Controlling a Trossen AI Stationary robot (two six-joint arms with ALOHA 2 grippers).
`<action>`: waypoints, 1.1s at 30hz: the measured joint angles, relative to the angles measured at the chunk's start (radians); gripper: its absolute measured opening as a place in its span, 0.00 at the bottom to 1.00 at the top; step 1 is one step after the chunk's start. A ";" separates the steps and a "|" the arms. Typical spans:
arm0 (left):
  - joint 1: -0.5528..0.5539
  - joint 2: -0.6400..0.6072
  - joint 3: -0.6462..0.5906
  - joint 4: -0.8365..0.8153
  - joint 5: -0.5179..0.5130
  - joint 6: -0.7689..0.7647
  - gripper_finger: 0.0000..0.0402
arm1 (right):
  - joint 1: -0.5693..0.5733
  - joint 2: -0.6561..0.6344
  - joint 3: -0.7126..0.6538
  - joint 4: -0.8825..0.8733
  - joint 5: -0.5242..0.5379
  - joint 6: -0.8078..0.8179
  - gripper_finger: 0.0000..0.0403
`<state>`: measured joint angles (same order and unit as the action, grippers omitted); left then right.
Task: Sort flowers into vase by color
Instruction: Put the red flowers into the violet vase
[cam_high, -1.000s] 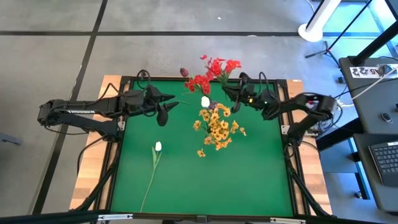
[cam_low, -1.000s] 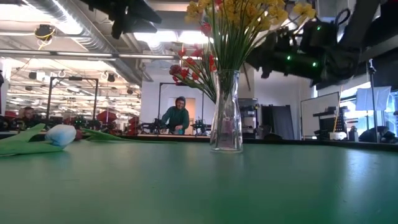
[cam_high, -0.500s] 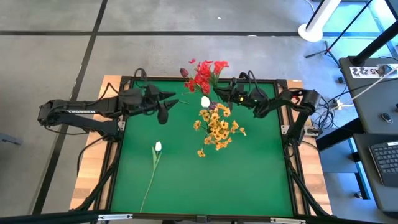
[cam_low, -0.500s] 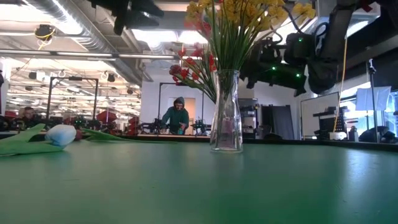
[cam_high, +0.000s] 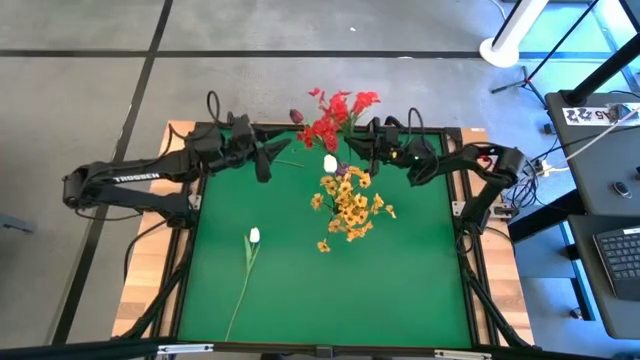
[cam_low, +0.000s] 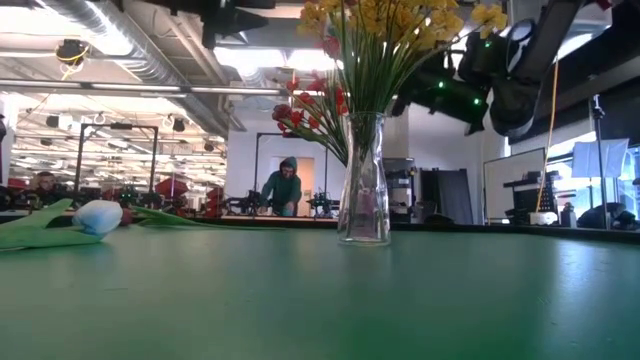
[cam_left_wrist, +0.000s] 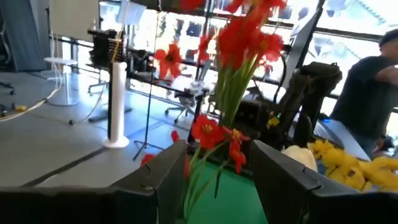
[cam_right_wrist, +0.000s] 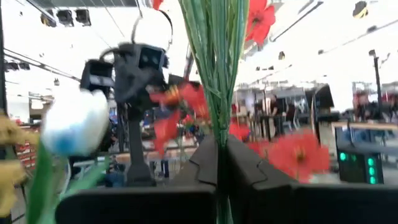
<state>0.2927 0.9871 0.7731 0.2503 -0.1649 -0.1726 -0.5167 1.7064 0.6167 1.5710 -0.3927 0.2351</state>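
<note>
Vase near table centre, full bunch in it. My right gripper behind vase, clamped on second bunch over far edge. My left gripper left of that. Lone stem lies front-left.

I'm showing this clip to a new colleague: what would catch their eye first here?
The yellow flowers bursting from a clear glass vase mid-table. Next, the red flowers held at the table's far edge by the right gripper, jaws shut on the green stems, with the left gripper open just beside them. A white tulip lies alone on the green mat.
</note>
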 joint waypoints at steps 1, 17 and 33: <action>0.013 0.009 0.003 0.017 0.022 0.000 0.44 | 0.000 -0.015 0.000 0.000 0.001 0.000 0.03; 0.097 0.387 0.384 0.010 0.254 0.052 0.44 | 0.000 -0.109 0.000 -0.002 -0.020 0.035 0.03; 0.106 0.599 0.563 0.018 0.347 0.052 0.44 | 0.025 -0.109 0.025 -0.090 -0.047 0.049 0.03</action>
<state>0.3988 1.5858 1.3356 0.2680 0.1822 -0.1205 -0.4918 1.5978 0.6413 1.4807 -0.4396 0.2839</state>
